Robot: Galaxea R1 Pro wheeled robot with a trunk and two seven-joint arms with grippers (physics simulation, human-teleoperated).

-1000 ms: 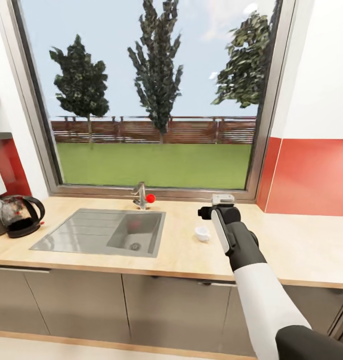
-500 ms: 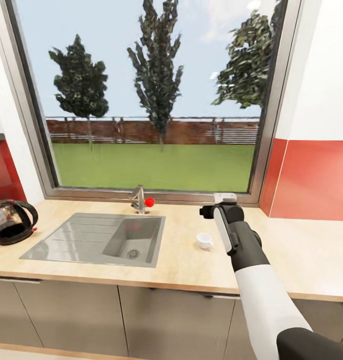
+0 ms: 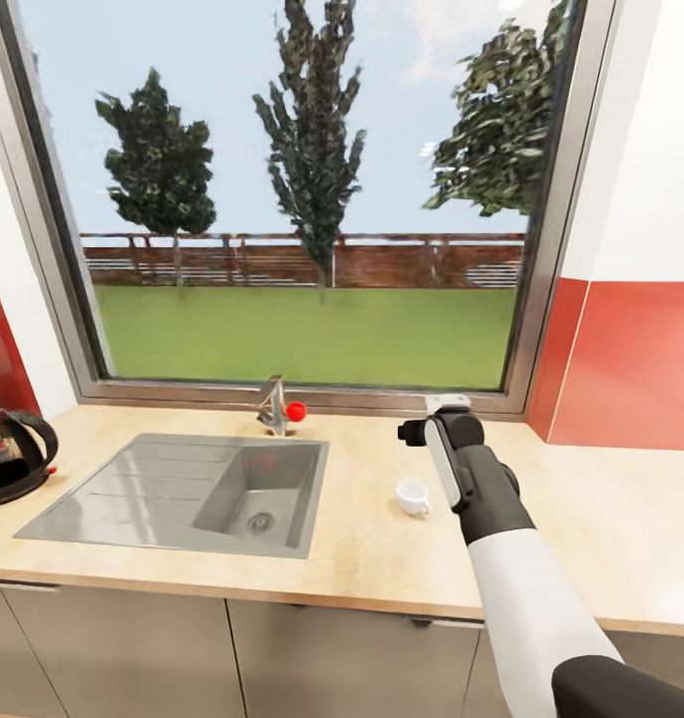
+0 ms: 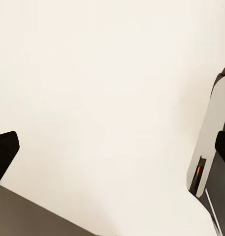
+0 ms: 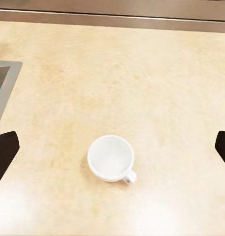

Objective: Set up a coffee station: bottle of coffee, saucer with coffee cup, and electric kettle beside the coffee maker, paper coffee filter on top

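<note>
Coffee cup [image 3: 413, 496]: positioned upright on the countertop [image 3: 601, 519], between sink [image 3: 182, 494] and right edge.
Right gripper [image 5: 112, 147]: spread wide above the cup.
Left gripper [image 4: 112, 147]: spread wide.
Electric kettle [image 3: 11, 456]: located at left edge.
Faucet [image 3: 277, 404]: mounted behind sink.

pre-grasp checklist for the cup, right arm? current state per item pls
1. Coffee cup upright, open side up, on the countertop: ok.
2. Cup empty: ok, the right wrist view shows a bare white inside.
3. Right gripper open, fingertips wide either side of the cup: ok.
4. Gripper down at the cup: not ok, it is above the counter and apart from the cup.
5. Handle position known: ok, it sticks out from the rim toward one side in the right wrist view.
6. Space around the cup: ok, bare wood all round; the sink is off to the side.
</note>
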